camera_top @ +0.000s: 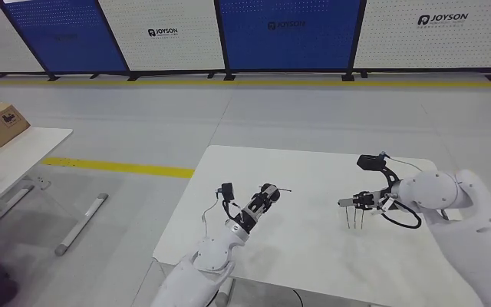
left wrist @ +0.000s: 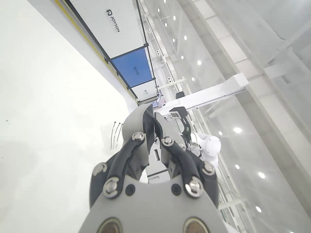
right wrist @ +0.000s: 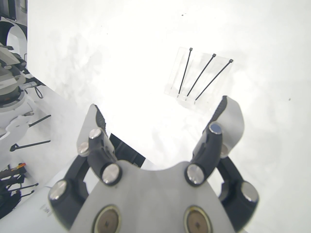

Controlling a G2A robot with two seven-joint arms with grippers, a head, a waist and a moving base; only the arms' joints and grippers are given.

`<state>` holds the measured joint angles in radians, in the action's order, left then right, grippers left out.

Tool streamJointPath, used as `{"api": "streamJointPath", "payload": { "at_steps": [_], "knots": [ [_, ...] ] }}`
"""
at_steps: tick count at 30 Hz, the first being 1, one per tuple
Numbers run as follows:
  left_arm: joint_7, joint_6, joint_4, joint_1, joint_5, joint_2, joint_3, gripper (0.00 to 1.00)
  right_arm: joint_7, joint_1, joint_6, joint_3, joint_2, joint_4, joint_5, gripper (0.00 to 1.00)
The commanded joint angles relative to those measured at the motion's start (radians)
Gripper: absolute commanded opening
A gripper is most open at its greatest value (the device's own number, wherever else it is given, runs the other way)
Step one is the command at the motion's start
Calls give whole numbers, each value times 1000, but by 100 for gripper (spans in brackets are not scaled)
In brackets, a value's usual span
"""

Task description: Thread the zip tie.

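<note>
Three black zip ties (right wrist: 200, 75) lie side by side on a clear sheet (right wrist: 175, 78) on the white table (camera_top: 307, 253). They also appear as thin lines, the zip ties (camera_top: 354, 219), at the right of the table, and far off as the zip ties (left wrist: 115, 134). My right gripper (right wrist: 161, 107) hovers open just short of their tail ends, nothing between its fingers; from above, the right gripper (camera_top: 359, 202) is directly over them. My left gripper (left wrist: 154, 122) is shut near the table's middle left. A thin black zip tie (camera_top: 284, 189) sticks out of the left gripper (camera_top: 268, 192).
The table's left edge (camera_top: 180, 207) runs close to my left arm. A second white table (camera_top: 31, 150) with a cardboard box (camera_top: 11, 123) stands far left across a gap of floor. Bare tabletop lies between the two grippers.
</note>
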<state>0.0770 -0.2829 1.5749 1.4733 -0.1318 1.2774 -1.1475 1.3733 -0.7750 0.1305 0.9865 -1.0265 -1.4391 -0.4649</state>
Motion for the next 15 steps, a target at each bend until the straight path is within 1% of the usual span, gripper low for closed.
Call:
{"api": "streamJointPath", "payload": {
  "at_steps": [1,2,5,7,9,11,12,13,15],
  "knots": [
    [0,4,-3,-2,11,0,1,0,0,0,0,0,0,0,0,100],
    [-6,6,-11,-7,39,0,5,0,0,0,0,0,0,0,0,100],
    [-42,19,-64,-34,116,7,46,0,0,0,0,0,0,0,0,100],
    [-58,24,-107,-55,132,14,76,0,0,0,0,0,0,0,0,100],
    [-66,24,-143,-75,135,20,94,0,0,0,0,0,0,0,0,100],
    [-66,7,-185,-93,150,23,108,0,0,0,0,0,0,0,0,100],
    [-66,-1,-199,-99,151,25,113,0,0,0,0,0,0,0,0,100],
    [-49,-12,-210,-102,145,25,118,0,0,0,0,0,0,0,0,100],
    [-49,-12,-210,-102,145,25,118,0,0,0,0,0,0,0,0,100]
  ]
}}
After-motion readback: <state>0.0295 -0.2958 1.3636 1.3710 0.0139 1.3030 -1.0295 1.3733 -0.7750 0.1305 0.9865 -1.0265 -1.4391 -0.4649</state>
